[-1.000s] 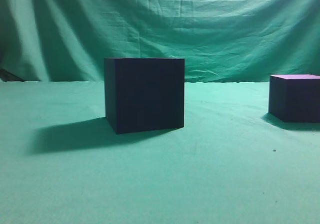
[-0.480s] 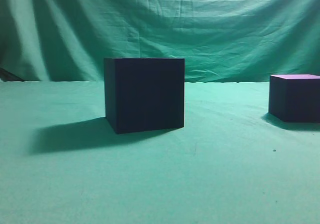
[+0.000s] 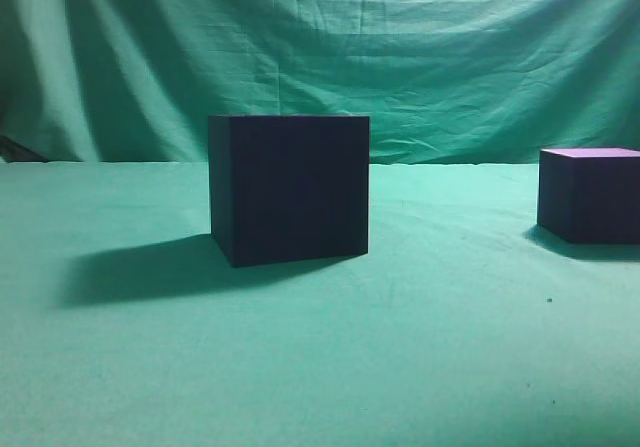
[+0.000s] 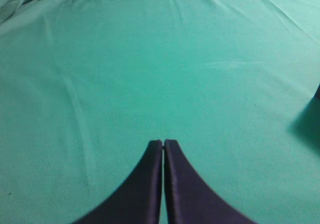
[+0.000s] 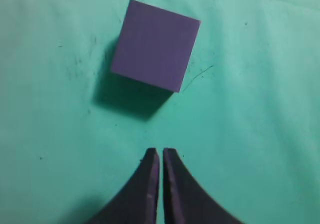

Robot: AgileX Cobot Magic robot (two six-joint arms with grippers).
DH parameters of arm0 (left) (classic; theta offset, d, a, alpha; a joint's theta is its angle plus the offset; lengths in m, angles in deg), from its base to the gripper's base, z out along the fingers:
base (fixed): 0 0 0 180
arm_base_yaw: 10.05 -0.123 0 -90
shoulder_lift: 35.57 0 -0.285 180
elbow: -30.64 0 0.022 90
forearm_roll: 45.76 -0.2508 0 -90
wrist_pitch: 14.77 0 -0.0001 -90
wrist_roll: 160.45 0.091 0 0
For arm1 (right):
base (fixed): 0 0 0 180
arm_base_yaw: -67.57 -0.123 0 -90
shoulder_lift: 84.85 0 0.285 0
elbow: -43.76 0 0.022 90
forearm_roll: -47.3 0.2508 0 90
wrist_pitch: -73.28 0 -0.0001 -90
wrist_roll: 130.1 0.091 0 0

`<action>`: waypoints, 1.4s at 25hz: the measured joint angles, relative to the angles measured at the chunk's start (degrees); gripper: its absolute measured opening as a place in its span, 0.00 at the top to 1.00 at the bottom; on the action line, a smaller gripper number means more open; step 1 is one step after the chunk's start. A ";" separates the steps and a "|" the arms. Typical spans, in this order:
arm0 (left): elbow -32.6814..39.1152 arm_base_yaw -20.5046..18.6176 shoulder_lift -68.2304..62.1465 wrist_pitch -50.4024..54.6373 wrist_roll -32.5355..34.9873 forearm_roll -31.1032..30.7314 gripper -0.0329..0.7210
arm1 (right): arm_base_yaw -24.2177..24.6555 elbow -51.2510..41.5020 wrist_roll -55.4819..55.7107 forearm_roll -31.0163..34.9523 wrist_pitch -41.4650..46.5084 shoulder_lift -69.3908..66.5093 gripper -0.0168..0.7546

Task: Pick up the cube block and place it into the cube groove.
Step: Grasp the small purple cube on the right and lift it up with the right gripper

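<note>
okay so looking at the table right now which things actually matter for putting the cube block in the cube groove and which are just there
Part of the job:
- cube block, small, purple-topped, on the cloth ahead of the right gripper, which is shut
- cube groove, the big near-black box; its opening is not visible

Just there:
- left gripper, shut over bare cloth
- green tablecloth
- green backdrop

The cube block (image 3: pixel 592 195) is cut off by the right edge of the exterior frame, and the cube groove (image 3: pixel 290 187) hides its own opening, top unseen.
</note>
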 joint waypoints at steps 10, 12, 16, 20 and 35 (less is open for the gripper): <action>0.00 0.00 0.00 0.00 0.00 0.00 0.96 | 0.00 7.57 0.24 0.02 -0.48 -12.69 0.66; 0.00 0.00 0.00 0.00 0.00 0.00 0.96 | 0.00 7.77 0.24 0.02 -2.46 -13.24 0.48; 0.00 0.00 0.00 0.00 0.00 0.00 0.96 | 0.00 8.02 0.44 0.33 -5.78 -14.59 0.15; 0.00 0.00 0.00 0.00 0.00 0.00 0.96 | 0.00 8.15 0.91 0.83 -7.18 -17.63 0.14; 0.00 0.00 0.00 0.00 0.00 0.00 0.96 | -0.09 10.63 3.22 1.11 -6.97 -22.90 0.42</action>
